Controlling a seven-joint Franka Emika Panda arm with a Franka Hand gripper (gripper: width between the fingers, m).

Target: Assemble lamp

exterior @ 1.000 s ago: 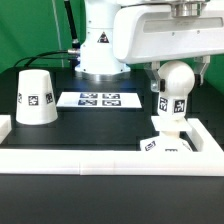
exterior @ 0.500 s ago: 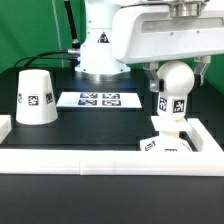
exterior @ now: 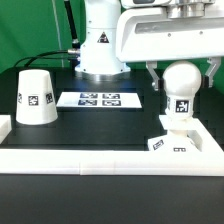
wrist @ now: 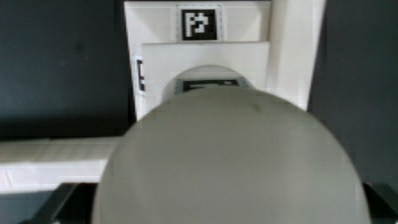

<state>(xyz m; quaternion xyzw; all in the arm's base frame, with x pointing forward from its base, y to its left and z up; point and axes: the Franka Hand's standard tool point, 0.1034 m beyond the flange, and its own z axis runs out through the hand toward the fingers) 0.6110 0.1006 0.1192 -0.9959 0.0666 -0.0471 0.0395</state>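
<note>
A matte white cone shade [exterior: 35, 97] on the left carries black-and-white square tags on its side. On the right, the round bulb [exterior: 182, 80] is the same matte white, with a black-and-white tag on its neck. The white base block [exterior: 170, 146] shows small black-and-white tags on its near face. The table [exterior: 100, 128] is black, edged by a plain white wall [exterior: 80, 158]. Farther back, the marker board [exterior: 98, 99] is white with two rows of black square patterns, and the robot body [exterior: 100, 55] is white. In the wrist view the bulb [wrist: 214, 150] looks pale grey in shadow. The base block [wrist: 294, 60] there is white with two black-and-white tags.
</note>
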